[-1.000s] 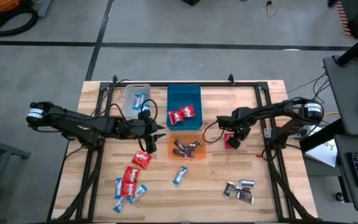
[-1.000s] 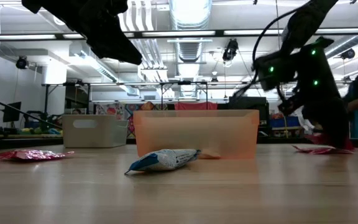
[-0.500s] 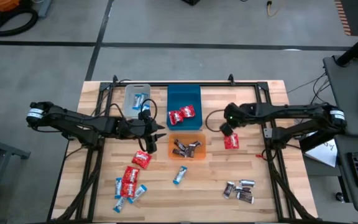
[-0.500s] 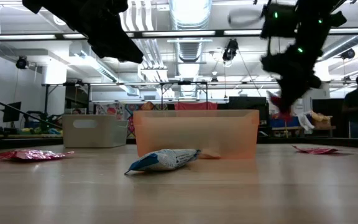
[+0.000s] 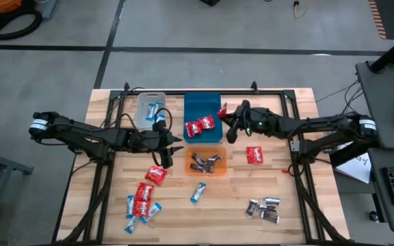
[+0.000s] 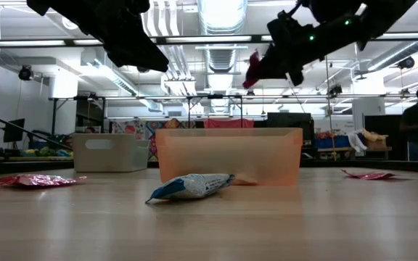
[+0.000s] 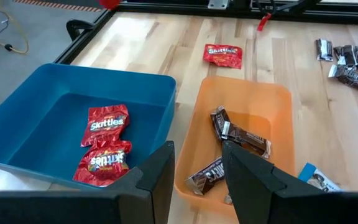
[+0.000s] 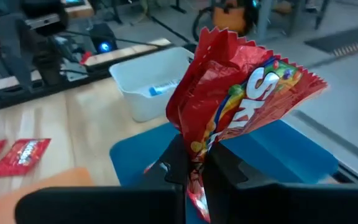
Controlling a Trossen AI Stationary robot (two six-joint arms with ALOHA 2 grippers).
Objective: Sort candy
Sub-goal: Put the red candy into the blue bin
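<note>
On the wooden table (image 5: 115,212), two red Skittles packets (image 5: 200,126) already lay in the blue bin (image 5: 202,102). A third red packet (image 8: 238,99) was pinched in the closed right gripper (image 5: 226,117) over that bin's edge. The left gripper (image 5: 172,141) hung empty, fingers partly apart. Many loose candies (image 5: 142,201) remained unsorted.

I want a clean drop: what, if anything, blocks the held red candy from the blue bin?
Nothing visible does. The right gripper holds the red candy up at the blue bin's right rim, its open top unobstructed.
</note>
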